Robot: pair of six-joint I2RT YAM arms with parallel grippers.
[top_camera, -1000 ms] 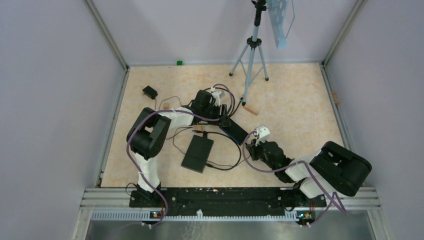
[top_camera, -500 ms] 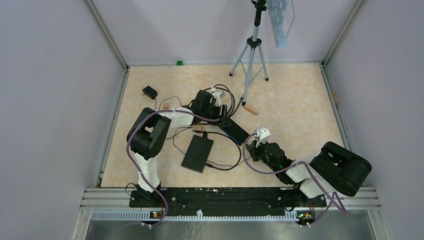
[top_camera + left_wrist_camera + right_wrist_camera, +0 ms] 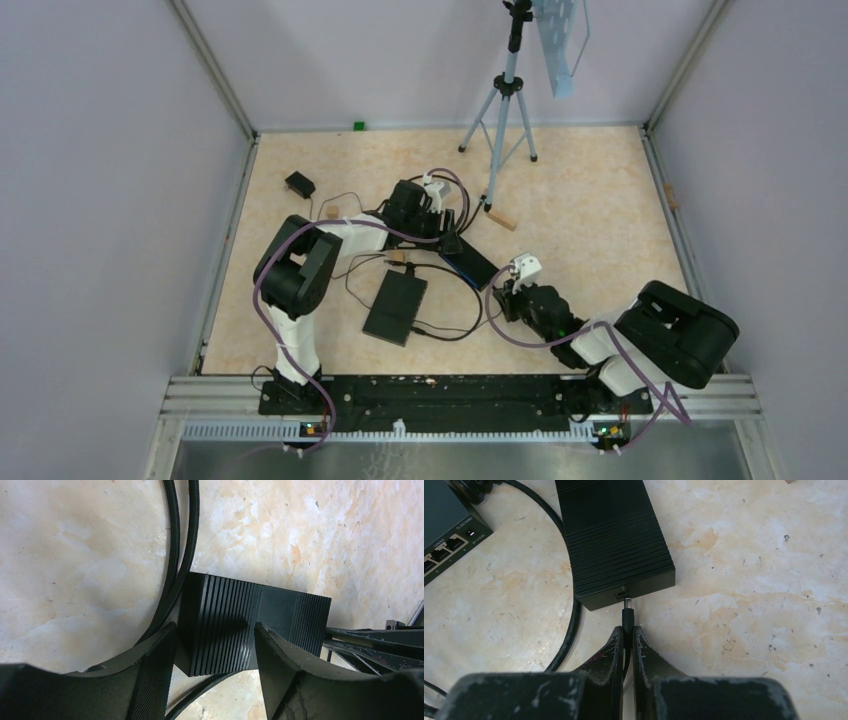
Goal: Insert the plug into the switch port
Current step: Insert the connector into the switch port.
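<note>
- Arms, two: left arm (image 3: 300, 270) reaches to the centre of the top view; right arm (image 3: 670, 335) lies low at lower right, reaching up-left.
- Left fingers (image 3: 150, 675), one pair: spread apart at the bottom of the left wrist view. One sits beside the end of the ribbed black box (image 3: 225, 625) and the other over its top. Contact cannot be told.
- Right fingers (image 3: 609, 655), one pair: pressed together, pinching the plug (image 3: 627, 614) by its rear.
- Plug, one: a black barrel type at the centre of the right wrist view, pointing up the frame. Its tip is at the mouth of the port (image 3: 620, 594), with most of the barrel outside.
- Ribbed black box, one: lies on the counter (image 3: 590, 190) between the two sets of fingers, at the centre of the top view.
- Port, one seen: a small opening in the box's near end face.
- Flat black unit (image 3: 395, 306), one: lies left of centre, near the box but apart from it. Its row of sockets shows at the upper left of the right wrist view.
- Black cables (image 3: 172, 540), two: side by side at the upper left of the left wrist view, passing the box's end.
- Tripod (image 3: 505, 100), one: upper centre.
- Small black adapter (image 3: 299, 184), one: upper left.
- Tan blocks (image 3: 503, 220), three counted on the counter.
</note>
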